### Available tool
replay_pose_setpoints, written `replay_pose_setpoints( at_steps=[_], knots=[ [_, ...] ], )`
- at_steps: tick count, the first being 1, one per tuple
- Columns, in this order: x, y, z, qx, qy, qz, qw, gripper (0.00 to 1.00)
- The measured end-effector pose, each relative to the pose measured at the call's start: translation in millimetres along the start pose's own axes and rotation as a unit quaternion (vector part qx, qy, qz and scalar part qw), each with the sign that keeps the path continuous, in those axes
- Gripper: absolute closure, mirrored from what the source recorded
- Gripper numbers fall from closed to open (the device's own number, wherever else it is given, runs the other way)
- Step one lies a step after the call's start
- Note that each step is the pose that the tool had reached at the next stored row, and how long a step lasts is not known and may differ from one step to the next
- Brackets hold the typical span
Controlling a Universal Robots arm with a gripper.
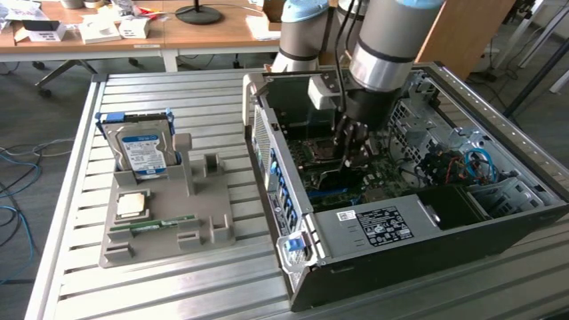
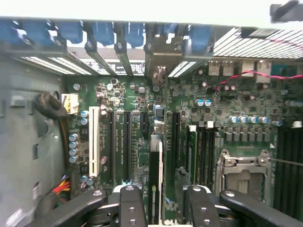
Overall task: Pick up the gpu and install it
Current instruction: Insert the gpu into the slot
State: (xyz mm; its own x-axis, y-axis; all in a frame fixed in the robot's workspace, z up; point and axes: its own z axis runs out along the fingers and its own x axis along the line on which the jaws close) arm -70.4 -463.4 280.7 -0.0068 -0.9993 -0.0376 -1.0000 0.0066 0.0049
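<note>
The gpu [image 2: 155, 165] stands edge-on in a slot of the green motherboard [image 2: 123, 94]. Its silver end bracket [image 2: 161, 59] sits against the case's rear slot openings. My gripper [image 2: 163, 208] straddles the card, one black finger [image 2: 130, 208] on each side, with a small gap between each finger and the card, so it is open and holds nothing. In the exterior view my gripper [image 1: 354, 150] reaches down into the open computer case [image 1: 266, 133], above the motherboard.
Left of the case in the exterior view, a grey fixture [image 1: 213, 227] holds a hard drive [image 1: 142, 150], a processor chip [image 1: 133, 203] and a memory stick [image 1: 164, 223]. The power supply [image 1: 374, 223], blue cables [image 1: 476, 163] and processor socket [image 2: 241, 175] crowd the case.
</note>
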Motion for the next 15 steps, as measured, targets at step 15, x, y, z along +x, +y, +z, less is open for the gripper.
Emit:
replay_pose_setpoints(
  at_steps=[15],
  knots=[
    [-1.3, 0.2, -35.6, 0.0001, -0.0002, 0.0, 1.0, 0.6]
  ],
)
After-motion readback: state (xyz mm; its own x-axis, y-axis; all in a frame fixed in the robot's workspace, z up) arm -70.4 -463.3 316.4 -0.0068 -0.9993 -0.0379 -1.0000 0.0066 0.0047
